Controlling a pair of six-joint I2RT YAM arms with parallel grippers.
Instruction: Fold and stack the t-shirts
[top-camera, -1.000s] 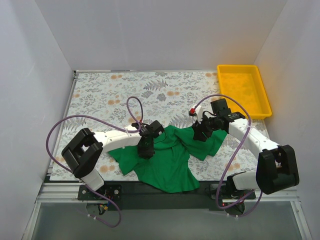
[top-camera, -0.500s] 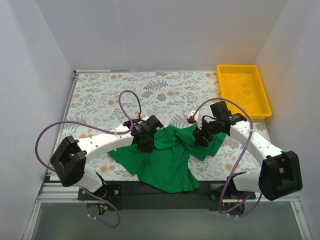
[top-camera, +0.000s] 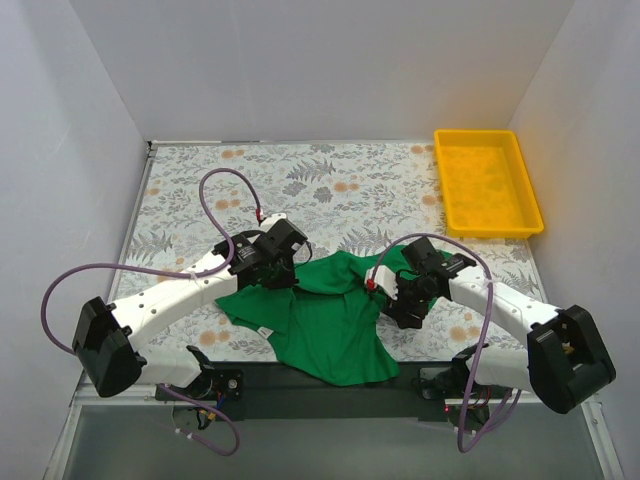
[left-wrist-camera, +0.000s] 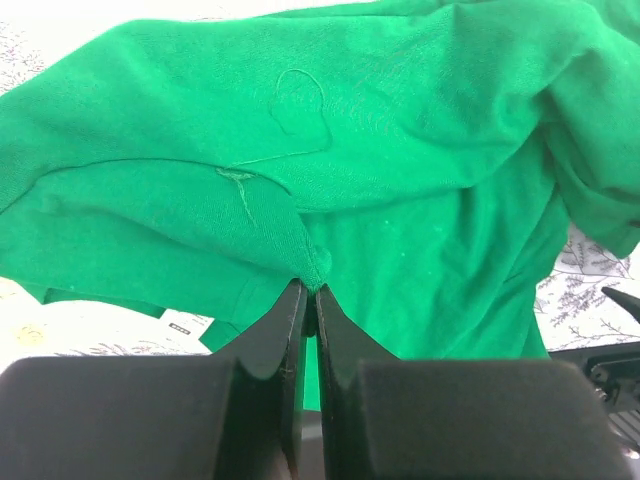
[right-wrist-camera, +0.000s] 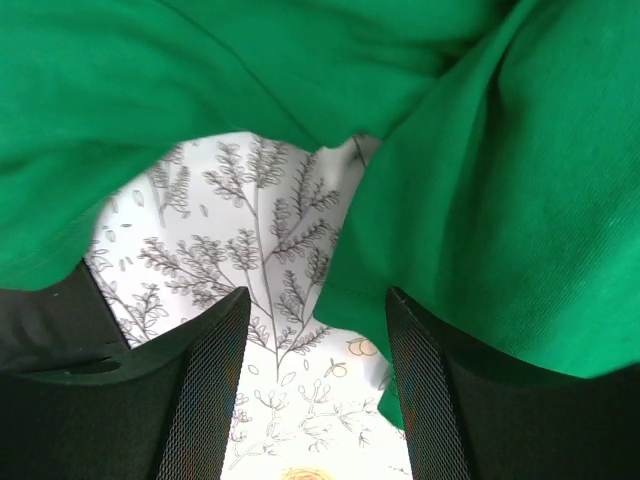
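The left tool (left-wrist-camera: 308, 285) is closed on a pinched fold of the green t-shirt (left-wrist-camera: 400, 150), which lies crumpled ahead of it on the desk (top-camera: 200, 190). The right tool (right-wrist-camera: 315, 297) is open, a cloth edge just ahead of its fingers (right-wrist-camera: 205, 400). Seat that edge fully between them before closing, then draw both tools apart evenly.
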